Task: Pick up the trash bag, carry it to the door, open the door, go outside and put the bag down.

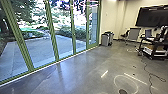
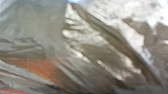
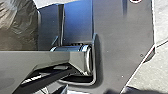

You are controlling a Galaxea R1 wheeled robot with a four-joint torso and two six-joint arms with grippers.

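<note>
While the trash bag (image 2: 92,50) bulges near the left wrist, jaws' opening and hold impossible to tell

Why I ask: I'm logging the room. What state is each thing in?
Shiny translucent plastic trash bag: crinkled, bulging.
Tall green-framed glass panels: closed.
Wide black wall screen: dark, apparently off.
Black shelved cart: loaded.
Thin black cable: uncoiled on the floor.
Gray boxy bin: upright.
Gray-backed chair: upright.

I get the cart (image 1: 153,41) cropped by my head view's edge, the screen (image 1: 151,17) behind it and the cord (image 1: 149,75) in front cropped too, the clutter (image 1: 162,32) on it too blurred to name, and the bag (image 2: 85,50) blurred and overrunning my left wrist view.
</note>
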